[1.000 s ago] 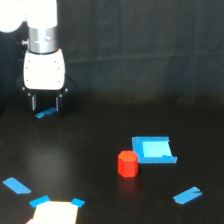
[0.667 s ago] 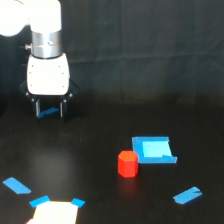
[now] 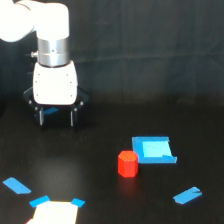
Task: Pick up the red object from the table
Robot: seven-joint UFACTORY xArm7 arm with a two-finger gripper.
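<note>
The red object (image 3: 128,164) is a small red-orange block standing upright on the black table (image 3: 100,165), right of centre in the exterior view. It touches or nearly touches the left edge of a flat blue tray. My gripper (image 3: 55,118) hangs from the white arm at the upper left, well apart from the red object. Its two dark fingers (image 3: 71,117) point down and stand apart, open, with nothing between them except a blue tape strip seen behind.
A flat blue square tray (image 3: 154,150) lies just right of the red object. Blue tape strips lie at the lower right (image 3: 187,195) and lower left (image 3: 16,186). A pale taped paper patch (image 3: 54,212) sits at the bottom left edge.
The arm and gripper have shifted toward the exterior view's right and slightly lower, closer to the red object. The red object and tray have not moved.
</note>
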